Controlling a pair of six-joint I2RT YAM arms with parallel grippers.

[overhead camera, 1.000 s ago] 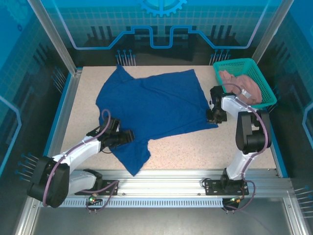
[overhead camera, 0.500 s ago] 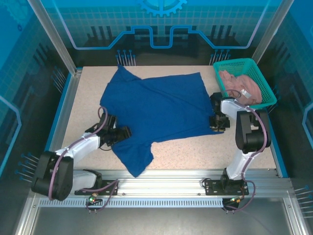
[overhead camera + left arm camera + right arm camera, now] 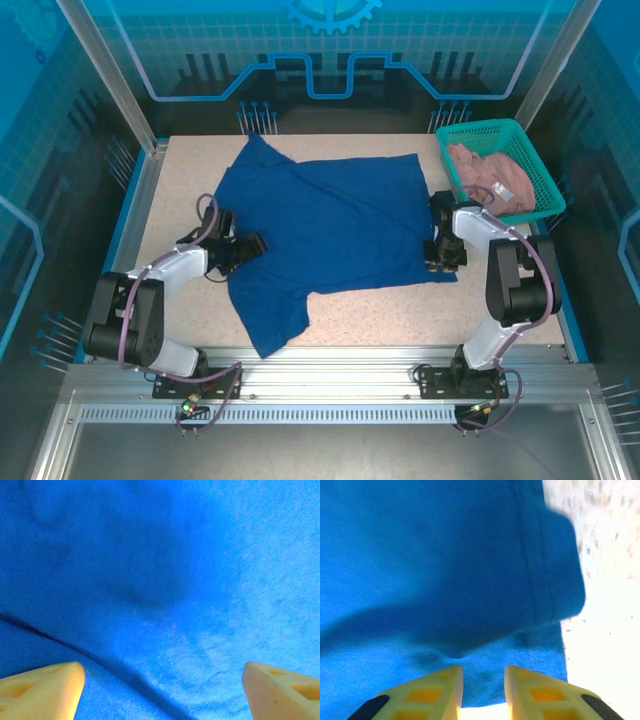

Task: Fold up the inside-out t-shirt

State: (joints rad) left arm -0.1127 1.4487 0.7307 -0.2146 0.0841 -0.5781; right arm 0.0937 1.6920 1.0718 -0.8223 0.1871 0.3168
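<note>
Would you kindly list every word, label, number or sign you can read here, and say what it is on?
No readable text anywhere.
White tag on the pink garment in the basket: too small to read.
Gear emblem on the back wall: a symbol, no words.
T-shirt: plain blue, no print showing.

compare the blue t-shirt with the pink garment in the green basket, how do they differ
Colour: the blue t-shirt is royal blue; the pink garment is pinkish-beige.
Pose: the blue t-shirt lies spread out, nearly flat; the pink garment is bunched in a heap.
Place: the blue t-shirt lies on the table; the pink garment sits inside the green basket at the table's far right corner.
Shared: both are soft cloth garments, and neither is neatly folded.
</note>
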